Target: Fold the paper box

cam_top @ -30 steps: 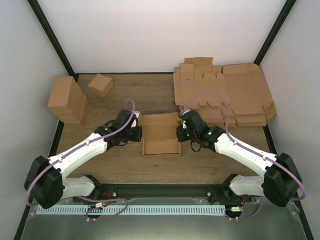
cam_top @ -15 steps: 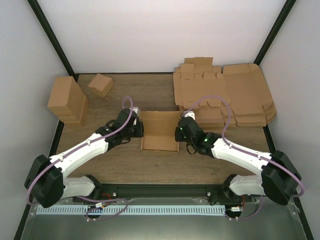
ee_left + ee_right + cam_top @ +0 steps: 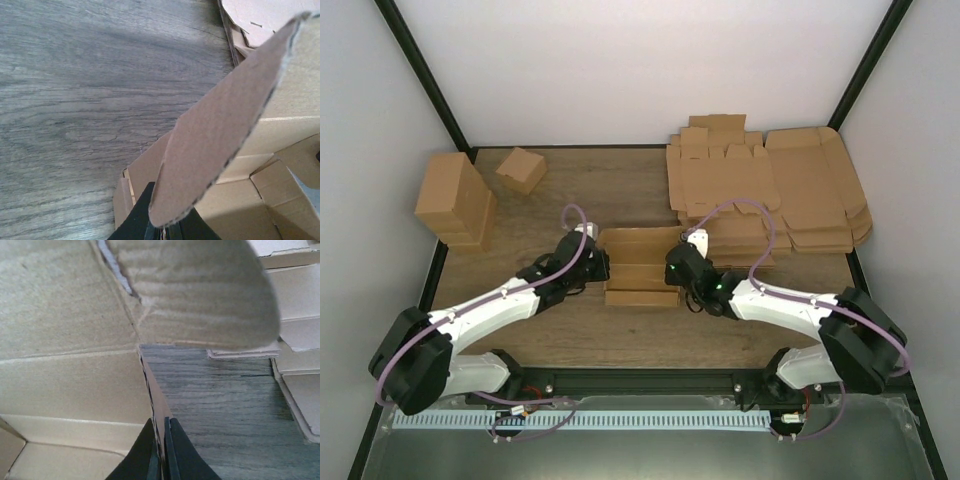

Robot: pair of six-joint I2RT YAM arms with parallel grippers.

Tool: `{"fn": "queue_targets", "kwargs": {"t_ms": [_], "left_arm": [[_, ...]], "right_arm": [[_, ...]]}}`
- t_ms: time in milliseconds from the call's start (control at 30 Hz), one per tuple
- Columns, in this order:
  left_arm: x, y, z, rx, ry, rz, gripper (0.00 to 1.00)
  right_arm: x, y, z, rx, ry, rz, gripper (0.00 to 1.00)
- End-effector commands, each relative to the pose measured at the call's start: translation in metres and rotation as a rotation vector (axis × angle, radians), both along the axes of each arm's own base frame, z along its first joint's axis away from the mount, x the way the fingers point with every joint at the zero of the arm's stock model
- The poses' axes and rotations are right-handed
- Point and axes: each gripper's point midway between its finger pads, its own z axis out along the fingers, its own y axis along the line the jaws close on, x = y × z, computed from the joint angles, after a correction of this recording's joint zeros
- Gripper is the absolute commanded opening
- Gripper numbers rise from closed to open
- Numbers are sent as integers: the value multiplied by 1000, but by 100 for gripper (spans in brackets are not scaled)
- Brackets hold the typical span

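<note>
**Wooden surface [image 3: 620,195], carton pinched from both sides**

The paper box [image 3: 640,268] sits half-formed at the middle of the surface, walls partly raised. The left gripper [image 3: 598,265] is closed on the box's left flap. The right gripper [image 3: 675,268] is clamped on the thin right wall. Behind the box to the right lies a stack of flat sheets [image 3: 770,195]. Far to the box's left stand a tall cardboard block [image 3: 455,200] and a small carton [image 3: 521,169].

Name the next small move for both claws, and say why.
Probably tip both pinched flaps inward together: the left claw and right claw each grip an opposite side of the paper box, and the left flap leans, not yet upright.
</note>
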Motion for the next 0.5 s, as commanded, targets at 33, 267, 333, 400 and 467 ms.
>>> {"fn": "queue_targets", "kwargs": {"t_ms": [33,267,333,400,467], "left_arm": [[0,1,-10,-10,10,36,4],[-7,9,-20,33,30,47,4],[-10,11,-21,33,32,46,4],[-14,12,-22,31,37,40,6],[-16,13,-20,32,44,35,13]], "right_arm": [[11,3,2,31,-37,-68,1],[6,-3,-5,5,-27,-59,1],[2,-5,-10,0,-22,-50,1],[-1,-9,-14,-4,-18,-48,1],[-4,-12,-17,-13,-14,-49,1]]}}
